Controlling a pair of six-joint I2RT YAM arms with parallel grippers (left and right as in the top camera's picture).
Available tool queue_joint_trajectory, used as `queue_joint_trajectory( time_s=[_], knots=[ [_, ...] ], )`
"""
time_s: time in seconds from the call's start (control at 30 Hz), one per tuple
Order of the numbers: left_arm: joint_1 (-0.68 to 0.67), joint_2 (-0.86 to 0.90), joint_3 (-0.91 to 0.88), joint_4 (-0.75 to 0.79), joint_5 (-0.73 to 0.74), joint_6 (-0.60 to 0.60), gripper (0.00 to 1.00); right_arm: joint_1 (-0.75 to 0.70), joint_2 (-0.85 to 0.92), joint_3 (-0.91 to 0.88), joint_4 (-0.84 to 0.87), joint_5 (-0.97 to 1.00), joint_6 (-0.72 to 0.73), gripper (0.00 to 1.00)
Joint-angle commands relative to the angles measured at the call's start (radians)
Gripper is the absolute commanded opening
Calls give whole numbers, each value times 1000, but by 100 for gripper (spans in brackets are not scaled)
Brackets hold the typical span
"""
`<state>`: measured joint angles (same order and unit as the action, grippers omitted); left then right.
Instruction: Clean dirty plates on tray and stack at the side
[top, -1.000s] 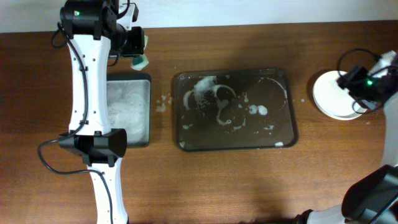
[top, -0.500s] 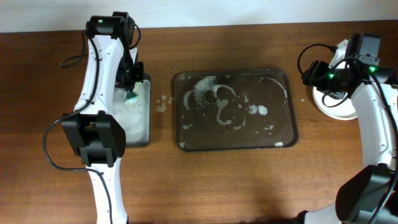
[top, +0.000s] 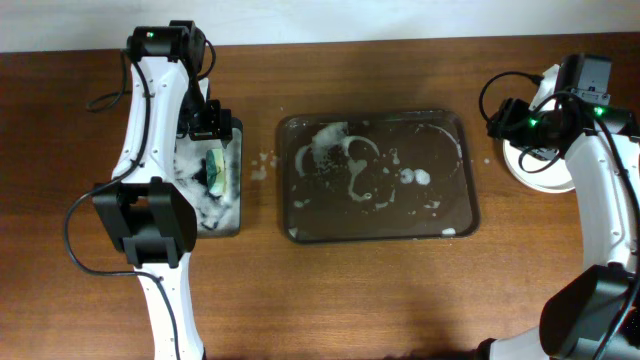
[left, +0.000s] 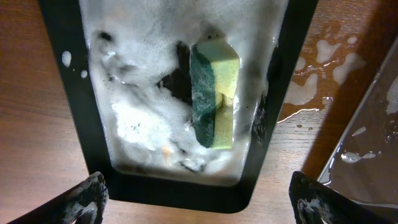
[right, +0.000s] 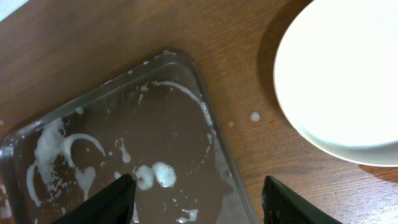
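Note:
The large dark tray (top: 380, 238) lies mid-table, holding only foam streaks and water; its right end shows in the right wrist view (right: 174, 124). White plates (top: 525, 172) sit stacked on the table right of it, the top one clean (right: 348, 74). My right gripper (top: 502, 125) hangs open between the tray's right rim and the plates, nothing between its fingers (right: 199, 202). My left gripper (top: 210, 125) is open (left: 199, 202) above the small soapy tray, apart from the sponge.
A narrow black tray (top: 238, 180) full of suds stands left of the large one, its rim plain in the left wrist view (left: 68, 93). A yellow-green sponge (top: 217, 172) lies in it on its side (left: 214, 93). Water spots mark the wood between the trays.
My left gripper opened and let go of the sponge, which now lies in the soapy tray. The right arm swung in over the plates earlier and has since held still.

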<state>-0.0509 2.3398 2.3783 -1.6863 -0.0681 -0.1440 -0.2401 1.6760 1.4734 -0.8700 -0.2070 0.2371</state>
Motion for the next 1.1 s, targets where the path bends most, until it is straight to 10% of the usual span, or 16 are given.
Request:
queue_joint_trajectory(
  time_s=[0.0, 0.4, 1.07],
  knots=[
    [2, -63, -8, -1, -3, -32, 93, 5, 6, 4, -10, 9, -21, 66],
    [2, -495, -8, 41, -11, -42, 99, 5, -52, 5, -53, -51, -50, 66],
    [2, -514, -8, 54, 42, -42, 99, 5, -308, 54, -134, -51, -110, 67]
  ],
)
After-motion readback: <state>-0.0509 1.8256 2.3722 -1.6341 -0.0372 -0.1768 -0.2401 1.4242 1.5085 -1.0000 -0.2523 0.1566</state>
